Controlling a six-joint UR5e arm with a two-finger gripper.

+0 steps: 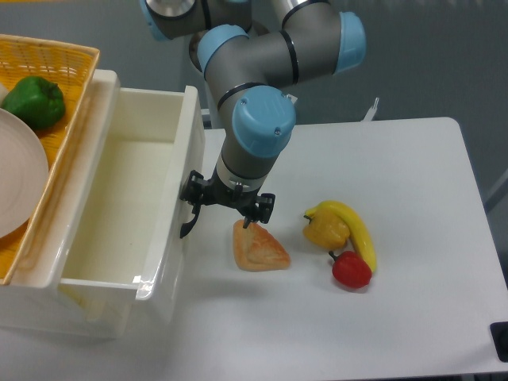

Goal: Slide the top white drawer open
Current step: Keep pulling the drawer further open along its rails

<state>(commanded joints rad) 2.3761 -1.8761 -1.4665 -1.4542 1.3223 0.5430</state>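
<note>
Where the white table (413, 159) fills the right and lower frame, the inventory runs as follows. Item: the top white drawer (119, 214), a deep glossy cream-white box at left of centre, standing pulled well out from the cabinet at the left edge, its interior showing bare, its front wall facing right. Item: the arm (262, 87), grey tubes with light-blue joint caps, descending from the top centre to the drawer front. Item: a yellow woven basket (48, 59), upper left corner, on top of the cabinet. Item: a white plate (16, 175), left edge, inside the basket. Item: a green pepper (33, 101), in the basket above the plate. Item: the gripper (226, 208), black, pointing downward just right of the drawer front; its fingers are open and clamp nothing. Item: a curved black handle (189, 222), on the drawer front, touching the gripper's left side. Item: a wedge of bread (258, 248), directly below the gripper. Item: a yellow pepper (324, 230), a banana (359, 232) and a red pepper (352, 270), clustered right of the bread, touching one another.
</note>
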